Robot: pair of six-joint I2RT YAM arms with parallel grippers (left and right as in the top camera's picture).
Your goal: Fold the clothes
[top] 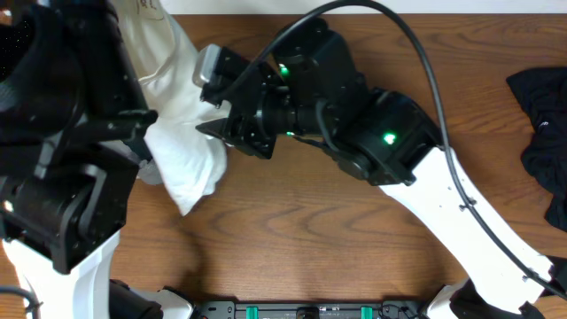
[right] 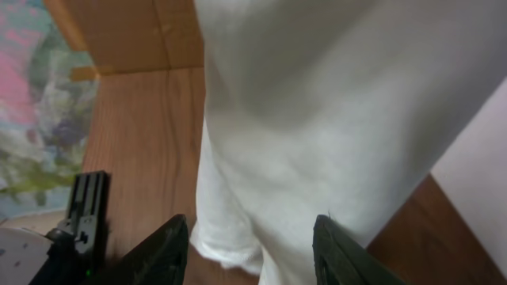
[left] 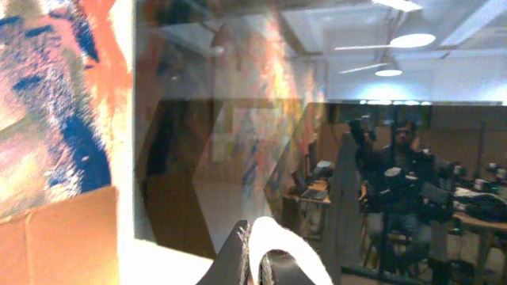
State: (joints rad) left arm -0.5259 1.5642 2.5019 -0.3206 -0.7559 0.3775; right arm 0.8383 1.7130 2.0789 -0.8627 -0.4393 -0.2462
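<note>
Left of centre, white shirt (top: 188, 164), black garment (top: 545, 133) right edge

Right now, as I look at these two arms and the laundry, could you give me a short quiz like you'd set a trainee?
1. Which is pinched shut on the white T-shirt: the left gripper or the right gripper?
2. True or false: the shirt lies spread out flat.
3. Where on the table is the black garment? A: at the far right edge. B: under the left arm. C: between the right gripper's fingers.
Key: 1, the left gripper; the right one's jaws stand apart with fabric between them. 2, false; it hangs in the air from the left gripper. 3, A.
</note>
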